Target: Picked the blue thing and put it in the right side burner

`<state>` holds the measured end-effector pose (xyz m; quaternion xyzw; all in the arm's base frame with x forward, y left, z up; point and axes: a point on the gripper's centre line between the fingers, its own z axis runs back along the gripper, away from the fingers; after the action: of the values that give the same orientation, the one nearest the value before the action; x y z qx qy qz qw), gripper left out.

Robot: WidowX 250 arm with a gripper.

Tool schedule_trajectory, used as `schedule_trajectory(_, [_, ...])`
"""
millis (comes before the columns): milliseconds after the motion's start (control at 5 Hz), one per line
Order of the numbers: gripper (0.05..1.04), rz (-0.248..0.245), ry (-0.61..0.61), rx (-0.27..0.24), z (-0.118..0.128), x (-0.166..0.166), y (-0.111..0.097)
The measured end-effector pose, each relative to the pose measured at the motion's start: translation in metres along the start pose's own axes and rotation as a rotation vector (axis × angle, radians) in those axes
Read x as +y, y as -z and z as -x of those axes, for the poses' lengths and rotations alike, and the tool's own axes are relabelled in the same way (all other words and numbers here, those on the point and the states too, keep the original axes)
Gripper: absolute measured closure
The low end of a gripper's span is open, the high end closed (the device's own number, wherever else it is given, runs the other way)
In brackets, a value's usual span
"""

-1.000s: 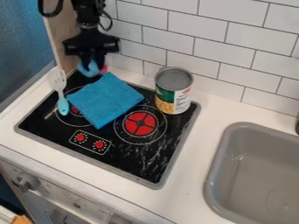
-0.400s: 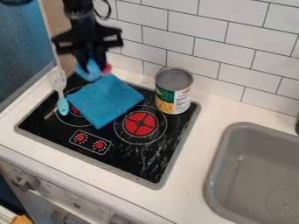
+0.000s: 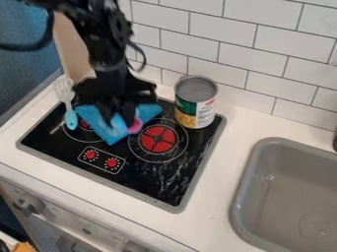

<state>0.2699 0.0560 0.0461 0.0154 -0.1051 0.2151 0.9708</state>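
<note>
Claw (image 3: 119,119) raised, clamped on blue thing (image 3: 117,127) (part pink)

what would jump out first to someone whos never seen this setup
Probably the black robot arm coming in from the upper left, its gripper holding a small light-blue and pink object over the bright blue cloth on the black stovetop. Next, likely the red right-side burner beside the cloth, and the tall open-looking metal can with a green and yellow label behind that burner.
</note>
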Motion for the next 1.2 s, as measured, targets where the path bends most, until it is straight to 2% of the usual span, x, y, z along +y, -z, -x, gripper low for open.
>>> schedule_trajectory(200, [0.808, -0.025, 0.051, 0.010, 0.023, -0.003, 0.013])
schedule_trajectory(400, [0.808, -0.033, 0.059, 0.008, 0.026, -0.005, 0.020])
schedule_trajectory(600, [0.747, -0.038, 0.078, 0.019, 0.028, -0.009, 0.027])
schedule_trajectory(1000, [0.151, -0.070, 0.078, 0.019, 0.029, -0.004, 0.027])
schedule_trajectory(1200, [0.078, -0.049, 0.076, 0.031, 0.030, -0.007, 0.018])
